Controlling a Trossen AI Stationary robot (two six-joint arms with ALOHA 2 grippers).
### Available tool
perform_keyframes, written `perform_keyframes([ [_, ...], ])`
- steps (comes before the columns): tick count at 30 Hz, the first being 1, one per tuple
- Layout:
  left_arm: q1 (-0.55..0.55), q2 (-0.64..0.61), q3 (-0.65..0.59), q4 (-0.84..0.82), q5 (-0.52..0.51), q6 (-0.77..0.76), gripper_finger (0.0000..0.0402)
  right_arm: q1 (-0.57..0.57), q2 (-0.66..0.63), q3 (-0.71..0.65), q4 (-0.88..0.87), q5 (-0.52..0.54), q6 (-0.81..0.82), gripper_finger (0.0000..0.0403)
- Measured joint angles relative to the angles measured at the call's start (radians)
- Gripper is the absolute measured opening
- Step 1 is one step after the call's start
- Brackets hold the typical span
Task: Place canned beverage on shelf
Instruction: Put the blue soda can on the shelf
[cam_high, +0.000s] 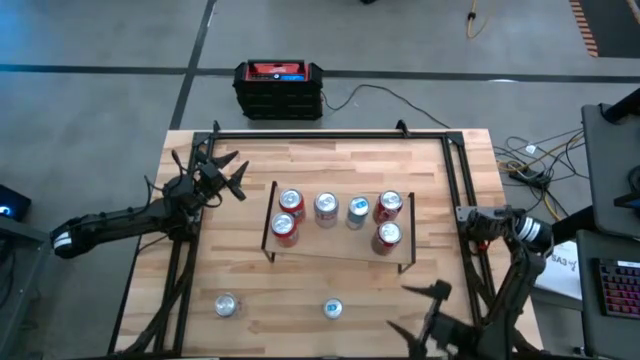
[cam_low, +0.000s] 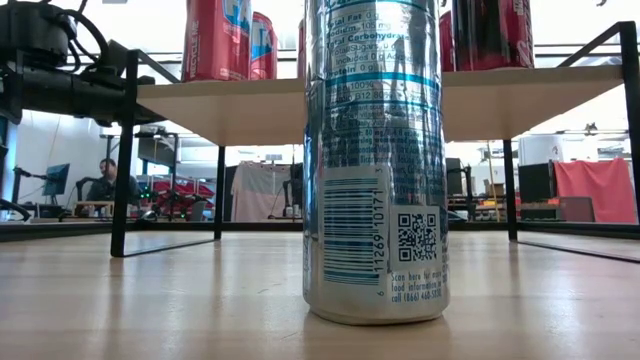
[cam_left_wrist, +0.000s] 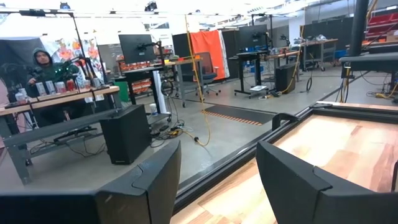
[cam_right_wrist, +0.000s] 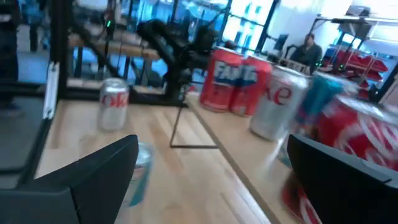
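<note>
Two slim dark six-joint arms, matte black links w/ rounded joints. Left arm (cam_high: 120, 222): white band near base end, thin black cables looping round wrist; left gripper (cam_high: 225, 172) = two black angular fingers, spiky outline from above. Right arm (cam_high: 510, 270): silver-grey ring at one joint, black cabling alongside; right gripper (cam_high: 418, 308) same black two-finger type. In wrist views fingers (cam_left_wrist: 155, 180) are broad, flat-faced, matte black plastic w/ bevelled edges

Shelf (cam_high: 340, 250) light wood, black legs; red cans (cam_high: 388, 206), silver cans (cam_high: 326, 207); table (cam_high: 280, 320) pale wood.
</note>
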Motion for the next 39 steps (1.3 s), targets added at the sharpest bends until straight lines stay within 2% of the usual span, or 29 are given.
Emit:
perform_keyframes([
  [5, 0.0, 0.0, 0.0, 0.0, 0.0, 0.0, 0.0195, 0.005, -0.051, -0.228, 0.003, 0.04, 0.242, 0.04],
  [8, 0.0, 0.0, 0.0, 0.0, 0.0, 0.0, 0.0195, 0.032, -0.093, -0.299, -0.001, 0.082, 0.224, 0.04],
  [12, 0.0, 0.0, 0.0, 0.0, 0.0, 0.0, 0.0195, 0.051, -0.132, -0.347, 0.033, 0.086, 0.185, 0.04],
  [18, 0.0, 0.0, 0.0, 0.0, 0.0, 0.0, 0.0195, 0.051, -0.122, -0.368, 0.322, -0.018, 0.156, 0.04],
  [21, 0.0, 0.0, 0.0, 0.0, 0.0, 0.0, 0.0195, 0.05, -0.101, -0.367, 0.513, -0.163, -0.031, 0.04],
  [23, 0.0, 0.0, 0.0, 0.0, 0.0, 0.0, 0.0195, 0.042, -0.089, -0.358, 0.688, -0.264, -0.261, 0.04],
  [25, 0.0, 0.0, 0.0, 0.0, 0.0, 0.0, 0.0195, 0.023, -0.081, -0.351, 0.92, -0.388, -0.556, 0.04],
  [29, 0.0, 0.0, 0.0, 0.0, 0.0, 0.0, 0.0195, -0.032, -0.069, -0.363, 1.359, -0.754, -1.144, 0.04],
  [31, 0.0, 0.0, 0.0, 0.0, 0.0, 0.0, 0.0195, -0.06, -0.072, -0.378, 1.482, -0.923, -1.318, 0.04],
  [32, 0.0, 0.0, 0.0, 0.0, 0.0, 0.0, 0.0195, -0.071, -0.078, -0.385, 1.501, -0.965, -1.364, 0.04],
  [34, 0.0, 0.0, 0.0, 0.0, 0.0, 0.0, 0.0195, -0.097, -0.091, -0.404, 1.5, -0.965, -1.398, 0.04],
  [37, 0.0, 0.0, 0.0, 0.0, 0.0, 0.0, 0.0195, -0.134, -0.106, -0.45, 1.501, -0.883, -1.394, 0.04],
  [39, 0.0, 0.0, 0.0, 0.0, 0.0, 0.0, 0.0195, -0.154, -0.126, -0.494, 1.495, -0.887, -1.384, 0.04],
])
